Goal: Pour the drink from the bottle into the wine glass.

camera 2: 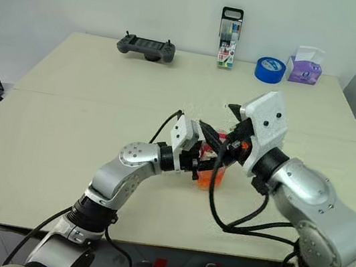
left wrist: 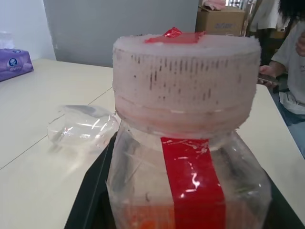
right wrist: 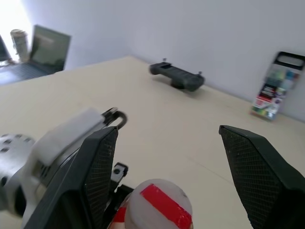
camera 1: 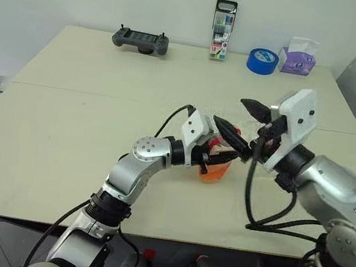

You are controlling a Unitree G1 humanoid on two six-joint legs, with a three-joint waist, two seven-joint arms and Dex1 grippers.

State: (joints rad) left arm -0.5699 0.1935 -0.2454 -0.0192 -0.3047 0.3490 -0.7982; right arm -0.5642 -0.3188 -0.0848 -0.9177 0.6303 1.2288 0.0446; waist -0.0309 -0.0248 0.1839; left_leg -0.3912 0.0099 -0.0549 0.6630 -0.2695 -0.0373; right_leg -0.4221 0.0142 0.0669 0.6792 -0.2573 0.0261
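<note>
Jaws: left gripper [camera 1: 218, 155] clamped on the bottle [camera 1: 214, 168], right gripper [camera 1: 252, 127] spread wide just above its cap. Left wrist view: cap [left wrist: 186, 78] close up, orange drink [left wrist: 147, 217] low between the fingers, wine glass [left wrist: 82, 128] lying beyond. Right wrist view: fingers [right wrist: 259, 171] apart, cap between them.

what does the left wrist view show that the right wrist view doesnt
Left wrist view: the orange drink low in the bottle, a clear wine glass on the table beyond it, a purple tissue pack, a cardboard box and a seated person. Right wrist view: the right gripper open over the cap, a controller, a marker case and a laptop. Shared: the bottle's pale cap with its red strip, and the table.
</note>
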